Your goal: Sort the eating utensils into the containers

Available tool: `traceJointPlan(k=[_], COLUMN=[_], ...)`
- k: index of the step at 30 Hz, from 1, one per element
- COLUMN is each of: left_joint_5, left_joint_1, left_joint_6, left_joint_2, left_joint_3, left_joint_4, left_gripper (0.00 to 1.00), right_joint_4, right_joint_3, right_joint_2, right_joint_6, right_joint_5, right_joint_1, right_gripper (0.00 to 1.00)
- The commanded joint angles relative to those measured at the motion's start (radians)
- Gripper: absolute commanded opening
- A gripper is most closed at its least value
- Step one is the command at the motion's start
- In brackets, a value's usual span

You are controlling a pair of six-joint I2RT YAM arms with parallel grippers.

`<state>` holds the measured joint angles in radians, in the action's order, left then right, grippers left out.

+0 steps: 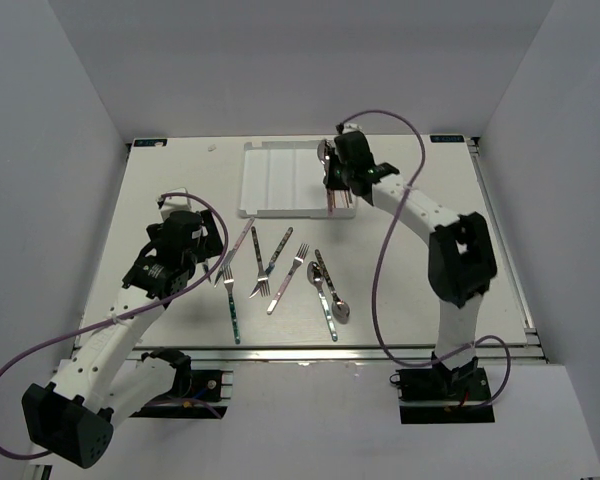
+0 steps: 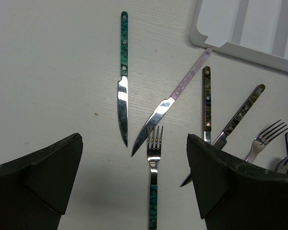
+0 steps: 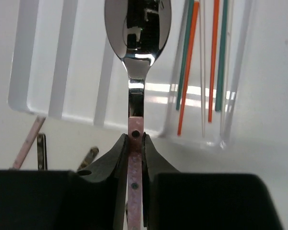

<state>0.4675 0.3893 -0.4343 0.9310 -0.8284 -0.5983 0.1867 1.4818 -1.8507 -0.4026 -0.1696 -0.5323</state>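
The white tray [image 1: 275, 180] with long slots lies at the back centre. My right gripper [image 3: 136, 140] is shut on the pink handle of a silver spoon [image 3: 138, 28] and holds it over the tray's [image 3: 53, 57] right half, beside the slot with red, green and white chopsticks [image 3: 201, 62]. In the top view this gripper [image 1: 332, 188] is at the tray's right end. My left gripper [image 2: 134, 163] is open and empty above a teal-handled fork [image 2: 153, 191]. Two knives [image 2: 123, 76] [image 2: 175, 93] lie just beyond it.
Several more forks, knives and two spoons [image 1: 338, 305] lie spread on the table in front of the tray, between the arms. A dark-handled knife [image 2: 242, 112] and a fork [image 2: 264, 139] lie to the right of my left gripper. White walls enclose the table.
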Motion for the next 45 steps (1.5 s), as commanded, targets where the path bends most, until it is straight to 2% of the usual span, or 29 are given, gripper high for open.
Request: traceJointPlan(k=[1,3,5,9,12,22,23,25,26,27,30,31,34,35,37,38,39,43,45], left_joint_5=[0.017,0.017,0.013,0.003,0.003,-0.003,0.000,-0.001,-0.003,-0.004,-0.004,-0.004,-0.004,-0.004,0.000,0.002,0.003,0.010,0.013], left_joint_1=[0.000,0.000,0.000,0.000,0.000,0.000,0.000,0.000,0.000,0.000,0.000,0.000,0.000,0.000,0.000,-0.001,0.000,0.000,0.000], left_joint_6=[0.002,0.002,0.002,0.005,0.005,0.006,0.006,0.006,0.006,0.006,0.008,0.008,0.008,0.008,0.008,0.006,0.006,0.006,0.006], left_joint_2=[-0.004,-0.001,-0.001,0.002,0.000,-0.008,-0.009,-0.012,-0.011,-0.011,-0.011,-0.011,-0.009,-0.009,-0.011,-0.011,-0.014,-0.012,-0.008], left_joint_3=[0.000,-0.003,0.000,0.000,0.000,-0.001,0.000,-0.002,-0.002,-0.002,0.000,0.000,-0.001,-0.002,-0.002,-0.002,-0.002,-0.003,-0.005], left_joint_4=[0.003,0.003,0.006,0.008,0.009,0.011,0.009,0.011,0.012,0.011,0.011,0.011,0.011,0.011,0.008,0.008,0.008,0.008,0.003], left_gripper=[0.98,0.98,0.98,0.98,0.98,0.98,0.98,0.98,0.98,0.98,0.98,0.98,0.98,0.98,0.98,0.98,0.98,0.98,0.98], right_joint_4=[0.135,0.181,0.178,0.083,0.086,0.023,0.020,0.010,0.010,0.014,0.051,0.068,0.059,0.057,0.074,0.089,0.103,0.119,0.117], right_joint_3=[0.306,0.438,0.548,0.615,0.711,0.718,0.715,0.716,0.722,0.730,0.759,0.755,0.634,0.541,0.430,0.369,0.247,-0.087,-0.196], right_joint_2=[-0.192,-0.298,-0.338,-0.395,-0.488,-0.597,-0.599,-0.601,-0.601,-0.601,-0.569,-0.547,-0.397,-0.356,-0.214,-0.124,-0.083,0.120,0.212], right_joint_6=[0.064,0.071,0.088,0.105,0.105,0.094,0.096,0.102,0.107,0.113,0.128,0.127,0.127,0.122,0.105,0.096,0.085,0.050,0.041], right_joint_5=[0.035,0.036,0.033,0.006,-0.039,-0.047,-0.045,-0.044,-0.039,-0.039,-0.028,-0.025,-0.010,-0.014,-0.057,-0.064,-0.105,-0.097,-0.065], right_joint_1=[-0.003,-0.003,-0.003,-0.001,0.009,0.040,0.040,0.040,0.040,0.040,0.040,0.038,0.029,0.019,0.003,-0.023,-0.040,-0.142,-0.230], right_gripper=[0.00,0.00,0.00,0.00,0.00,0.00,0.04,0.19,0.22,0.32,0.43,0.51,0.55,0.56,0.73,0.85,0.89,0.88,0.81])
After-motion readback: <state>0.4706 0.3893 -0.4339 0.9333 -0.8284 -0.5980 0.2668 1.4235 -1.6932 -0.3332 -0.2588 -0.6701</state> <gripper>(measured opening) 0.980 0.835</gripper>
